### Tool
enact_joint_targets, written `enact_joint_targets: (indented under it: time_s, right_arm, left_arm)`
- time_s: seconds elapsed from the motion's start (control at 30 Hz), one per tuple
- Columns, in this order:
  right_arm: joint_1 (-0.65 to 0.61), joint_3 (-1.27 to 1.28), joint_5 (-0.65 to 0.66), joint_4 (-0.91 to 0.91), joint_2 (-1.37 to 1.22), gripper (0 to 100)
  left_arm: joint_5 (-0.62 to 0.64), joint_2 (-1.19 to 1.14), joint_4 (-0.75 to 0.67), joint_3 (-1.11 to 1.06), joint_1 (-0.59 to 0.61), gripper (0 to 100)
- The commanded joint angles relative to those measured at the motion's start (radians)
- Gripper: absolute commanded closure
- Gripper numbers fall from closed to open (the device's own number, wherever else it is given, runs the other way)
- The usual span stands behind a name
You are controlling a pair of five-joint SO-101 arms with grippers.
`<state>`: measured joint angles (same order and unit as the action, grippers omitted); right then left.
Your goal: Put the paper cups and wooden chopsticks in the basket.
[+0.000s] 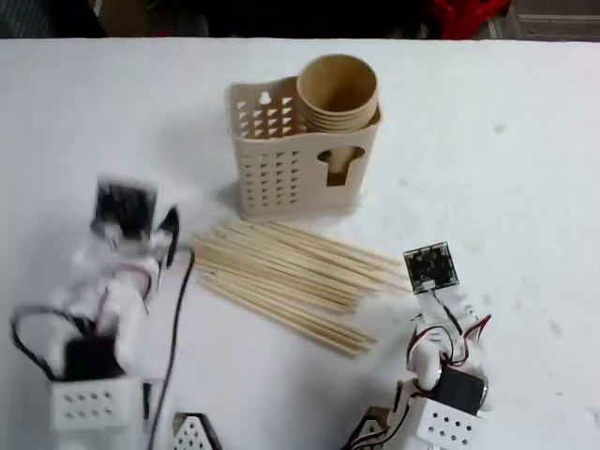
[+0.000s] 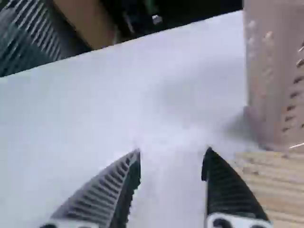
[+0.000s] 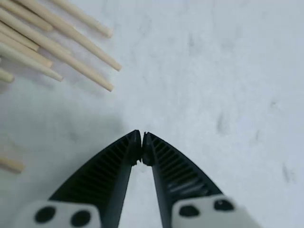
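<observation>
Wooden chopsticks [image 1: 291,277] are lying mid-frame on the table [image 1: 525,141], running upper left to lower right, below the basket [image 1: 281,178] holding the paper cups [image 1: 337,89]; left hand [image 2: 172,152] is gaping beside their left end, right hand [image 3: 141,134] clenched empty by the right.

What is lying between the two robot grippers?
The pile of wooden chopsticks lies between the left gripper and right gripper, seen in the high view.
</observation>
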<state>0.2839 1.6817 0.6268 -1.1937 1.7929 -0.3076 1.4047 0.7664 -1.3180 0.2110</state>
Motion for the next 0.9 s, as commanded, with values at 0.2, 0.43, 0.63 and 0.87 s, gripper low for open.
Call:
enact_joint_targets:
  time_s: [0.2, 0.43, 0.63, 0.87]
  right_arm:
    - [-0.01, 0.008, 0.011, 0.01, 0.005, 97.7]
    - [-0.008, 0.008, 0.006, 0.01, 0.004, 98.0]
    - [-0.008, 0.008, 0.006, 0.01, 0.004, 98.0]
    - [-0.008, 0.009, 0.006, 0.01, 0.004, 98.0]
  left_arm:
    - [-0.035, 0.39, 0.109, -0.374, 0.206, 78]
    - [-0.061, 0.363, 0.371, -0.376, 0.213, 78]
    - [-0.061, 0.39, 0.503, -0.376, 0.211, 78]
    - [-0.058, 0.395, 0.503, -0.376, 0.211, 78]
